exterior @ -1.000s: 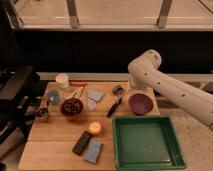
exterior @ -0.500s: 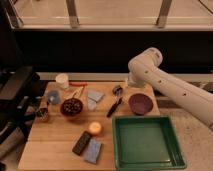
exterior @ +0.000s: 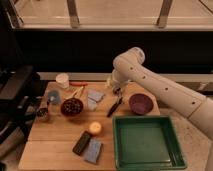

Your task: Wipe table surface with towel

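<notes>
A grey-blue towel (exterior: pixel 94 98) lies crumpled on the wooden table (exterior: pixel 55 132), at the back middle. A second grey-blue cloth (exterior: pixel 93 150) lies near the front edge beside a black flat device (exterior: pixel 82 142). My gripper (exterior: pixel 116 90) hangs from the white arm (exterior: pixel 150 82) just right of the back towel, high over the table and above a black utensil (exterior: pixel 114 107). It holds nothing that I can see.
A green tray (exterior: pixel 147 142) fills the front right. A purple bowl (exterior: pixel 141 103) stands behind it. A dark bowl of food (exterior: pixel 72 106), a white cup (exterior: pixel 62 80), a blue cup (exterior: pixel 54 96), a metal can (exterior: pixel 43 113) and an orange (exterior: pixel 95 128) stand at left and middle.
The arm has swung to the left, bringing the gripper closer to the back towel. The things on the table have not moved.
</notes>
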You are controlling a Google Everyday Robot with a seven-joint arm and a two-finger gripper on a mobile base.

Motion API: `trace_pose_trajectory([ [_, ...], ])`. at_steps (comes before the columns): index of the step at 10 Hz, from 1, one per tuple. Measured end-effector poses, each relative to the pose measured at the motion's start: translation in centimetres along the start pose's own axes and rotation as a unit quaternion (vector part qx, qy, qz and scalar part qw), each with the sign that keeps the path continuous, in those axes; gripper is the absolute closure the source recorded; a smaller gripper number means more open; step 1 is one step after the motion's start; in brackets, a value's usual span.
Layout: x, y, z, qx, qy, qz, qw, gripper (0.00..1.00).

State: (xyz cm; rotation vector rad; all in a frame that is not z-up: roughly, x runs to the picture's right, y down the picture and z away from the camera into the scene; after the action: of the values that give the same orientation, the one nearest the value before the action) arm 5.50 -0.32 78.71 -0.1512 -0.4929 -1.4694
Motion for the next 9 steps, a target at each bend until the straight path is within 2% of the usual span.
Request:
trace_pose_trajectory([
  [1,0.0,-0.2,0.0,0.007,0.0,-0.001,1.0,0.38],
  [6,0.1,-0.6,0.6,0.012,0.004,-0.008,0.9999,0.38],
  [7,0.3,-1.2,1.4,0.014,0.004,-0.014,0.9998,0.38],
  [9,1.2,-3.4,4.9,0.015,0.008,-0.031,0.9994,0.38],
])
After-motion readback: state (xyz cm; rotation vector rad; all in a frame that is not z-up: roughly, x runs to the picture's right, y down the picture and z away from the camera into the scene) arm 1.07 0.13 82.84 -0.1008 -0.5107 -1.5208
